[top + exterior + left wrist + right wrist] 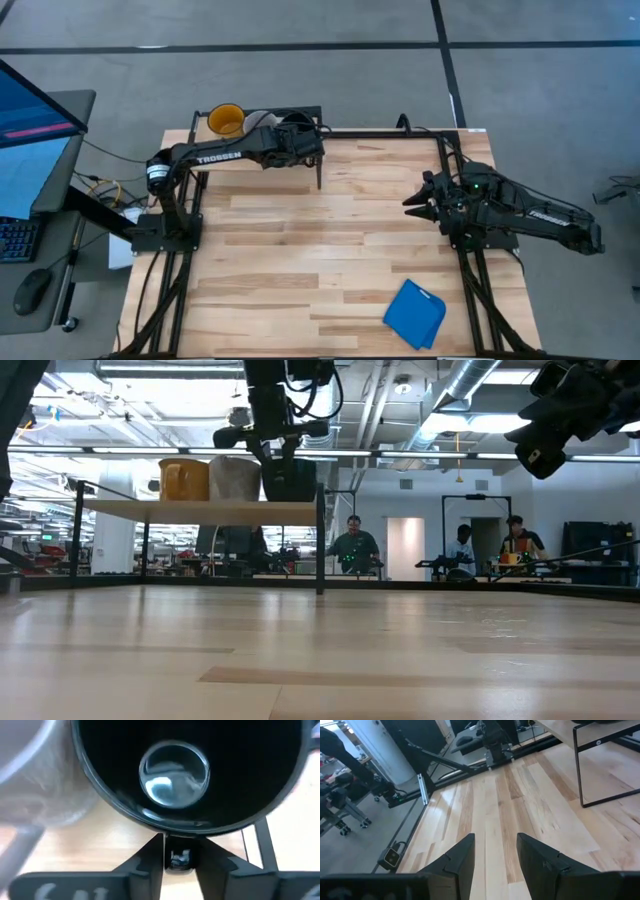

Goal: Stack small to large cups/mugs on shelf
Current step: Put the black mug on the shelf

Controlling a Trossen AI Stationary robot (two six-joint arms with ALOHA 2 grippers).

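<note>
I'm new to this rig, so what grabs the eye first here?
Three mugs stand in a row on the shelf at the table's far left: yellow mug, white mug, black mug. The left tool sits at the black mug's rim. The right tool hangs open over the table's right side.

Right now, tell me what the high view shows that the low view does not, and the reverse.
Only the high view shows the blue folded cloth near the table's front edge, and the yellow mug's open mouth from above. Both views show all three mugs side by side on the shelf: yellow, the grey-white mug, then the black mug, but only the low view shows people in the room behind. Both show the left gripper over the black mug, and the right gripper raised, open, away from the shelf.
</note>
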